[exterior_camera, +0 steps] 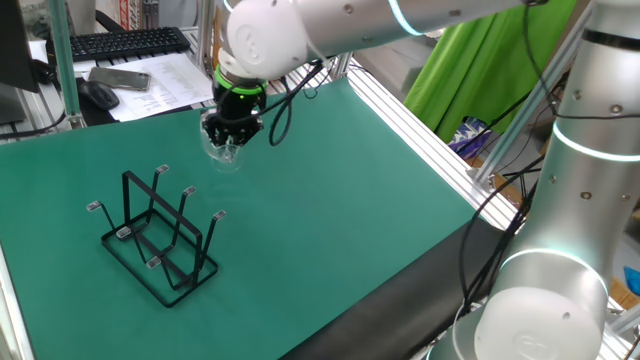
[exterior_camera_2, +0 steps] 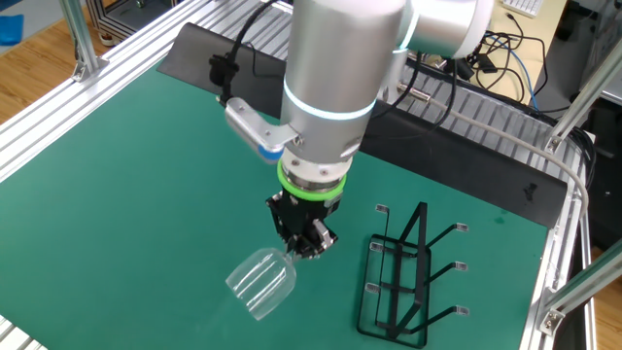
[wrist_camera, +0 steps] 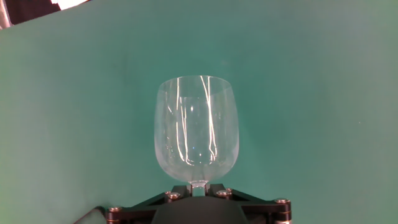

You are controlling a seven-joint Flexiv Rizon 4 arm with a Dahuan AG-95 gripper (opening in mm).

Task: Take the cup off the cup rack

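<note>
The gripper (exterior_camera_2: 308,243) clasps the cup (exterior_camera_2: 260,282) by its stem, beside the cup rack (exterior_camera_2: 403,277).

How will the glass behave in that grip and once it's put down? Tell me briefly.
Probably fragile: the cup is thin, clear glass, so squeezing hard looks risky. Probably slippery too: the gripper pinches only the narrow stem while the bowl hangs out beyond it, tilted down in the other fixed view. Laid on its side on the mat, its round bowl would likely roll.

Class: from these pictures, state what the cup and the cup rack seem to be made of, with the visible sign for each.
The cup: clear glass or possibly plastic; the green mat shows through, with bright streak reflections. The cup rack: thin black wire, probably coated metal, with slender, rigid-looking prongs.
</note>
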